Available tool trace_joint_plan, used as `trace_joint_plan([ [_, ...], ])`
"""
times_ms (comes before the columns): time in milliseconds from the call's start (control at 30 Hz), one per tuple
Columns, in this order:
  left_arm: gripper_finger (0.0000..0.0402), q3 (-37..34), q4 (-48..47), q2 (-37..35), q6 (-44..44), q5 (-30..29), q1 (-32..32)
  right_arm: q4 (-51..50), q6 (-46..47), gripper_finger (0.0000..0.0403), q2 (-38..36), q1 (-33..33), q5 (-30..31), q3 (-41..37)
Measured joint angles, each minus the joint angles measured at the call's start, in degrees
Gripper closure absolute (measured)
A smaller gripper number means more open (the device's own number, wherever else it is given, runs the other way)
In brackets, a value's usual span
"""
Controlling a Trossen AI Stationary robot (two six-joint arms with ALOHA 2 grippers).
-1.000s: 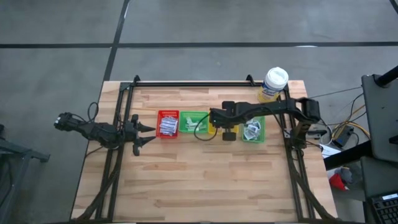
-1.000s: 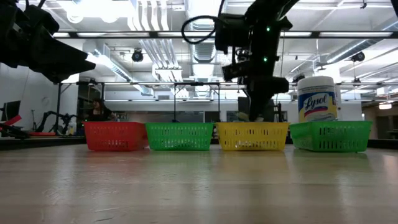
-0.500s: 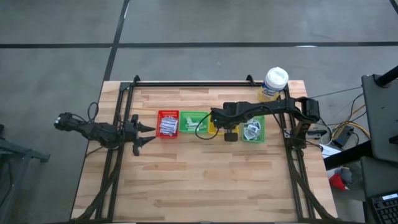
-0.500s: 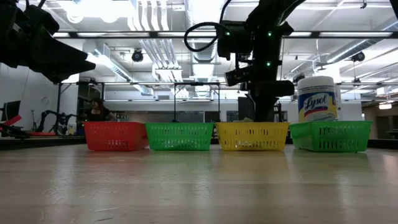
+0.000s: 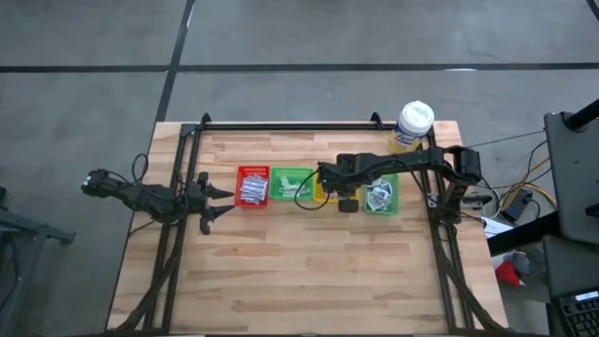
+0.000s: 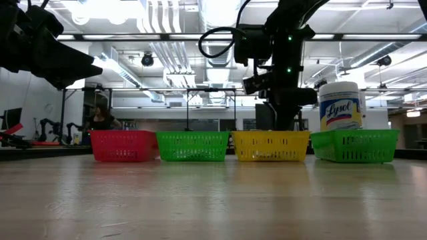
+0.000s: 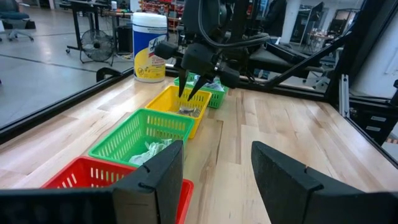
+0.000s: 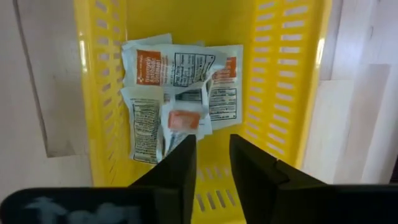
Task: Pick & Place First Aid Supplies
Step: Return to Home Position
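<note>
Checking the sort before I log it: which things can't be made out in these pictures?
High view: the right pincer and its arm cover most of the yellow tray; its contents are hidden.
Low view: the walls of the red tray and the others hide what lies inside.
Left wrist view: the left pincer blocks much of the red tray.
Right wrist view: the packets' fine print is too small to read.
</note>
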Motion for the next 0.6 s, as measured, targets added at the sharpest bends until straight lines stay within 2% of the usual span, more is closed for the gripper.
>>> trace_joint_plan([
  [300, 0.0213, -0.01, -0.01, 0.0, 0.0, 0.0, 0.0, -0.05, 0.29, 0.0286, -2.24, 0.08, -0.16, 3.72],
  [500, 0.0213, -0.01, 0.0, 0.0, 0.0, 0.0, 0.01, -0.25, 2.35, 0.0297, -8.63, 0.24, -0.91, 3.35],
  [600, 0.0213, 0.0, -0.01, 0.0, 0.0, 0.01, 0.01, -0.1, 3.58, 0.0305, -12.79, 0.43, -3.68, 2.56],
])
